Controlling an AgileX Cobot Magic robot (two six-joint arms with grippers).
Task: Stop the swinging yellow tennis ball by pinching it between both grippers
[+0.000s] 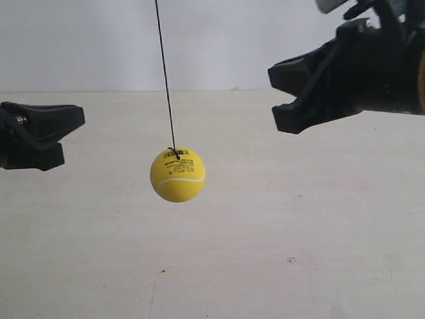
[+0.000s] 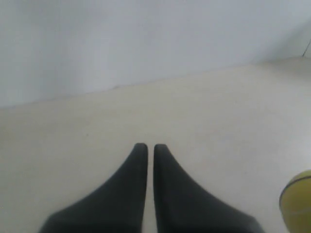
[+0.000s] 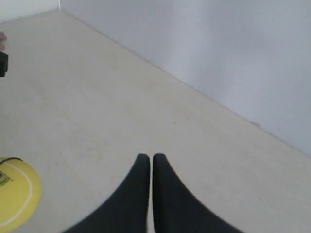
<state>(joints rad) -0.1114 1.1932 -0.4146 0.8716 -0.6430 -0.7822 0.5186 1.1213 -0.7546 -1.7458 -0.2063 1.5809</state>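
The yellow tennis ball hangs on a thin black string above the pale table, with its dark label and white seam facing the exterior view. The gripper at the exterior view's left is level with the ball's top and well apart from it. The gripper at the exterior view's right sits higher and is also apart from it. My left gripper is shut on nothing, and the ball shows at the frame's edge. My right gripper is likewise shut and empty, with the ball off to one side.
The pale table runs back to a white wall. A small dark object shows at the edge of the right wrist view. A tiny dark speck lies on the table.
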